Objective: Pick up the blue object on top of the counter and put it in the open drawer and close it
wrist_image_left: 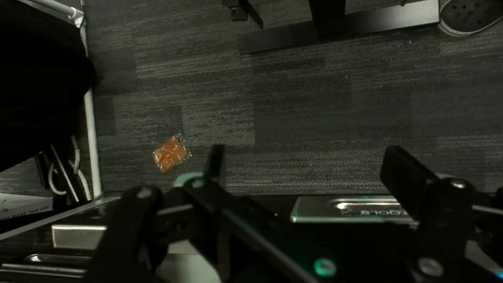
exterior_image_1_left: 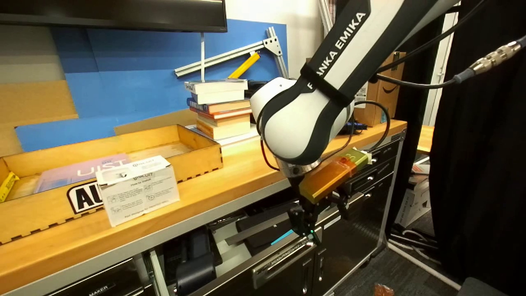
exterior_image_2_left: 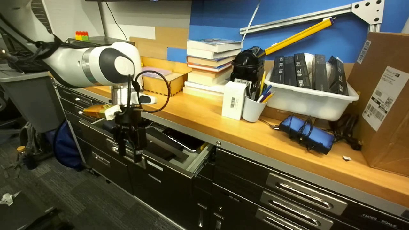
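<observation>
The tiny light-blue block does not show on the counter [exterior_image_1_left: 246,172] [exterior_image_2_left: 198,111]. A light-blue strip [exterior_image_1_left: 282,237] shows inside the open drawer [exterior_image_1_left: 246,266] [exterior_image_2_left: 179,172]; I cannot tell whether it is the block. The drawer is pulled out, with dark items inside. My gripper [exterior_image_1_left: 322,224] hangs at the drawer's front edge, fingers down, also in an exterior view [exterior_image_2_left: 129,154]. In the wrist view my gripper [wrist_image_left: 304,165] has its fingers wide apart with nothing between. The silver handle [wrist_image_left: 353,210] and the floor show beyond. I cannot tell whether the fingers touch the drawer front.
On the counter stand a white carton [exterior_image_1_left: 139,191], a wooden tray [exterior_image_1_left: 201,160], a book stack [exterior_image_1_left: 224,109], a pen cup [exterior_image_2_left: 254,110], a white bin [exterior_image_2_left: 306,100], a cable-wrapped blue adapter [exterior_image_2_left: 306,134] and a cardboard box [exterior_image_2_left: 380,121]. An orange packet [wrist_image_left: 169,154] lies on the floor.
</observation>
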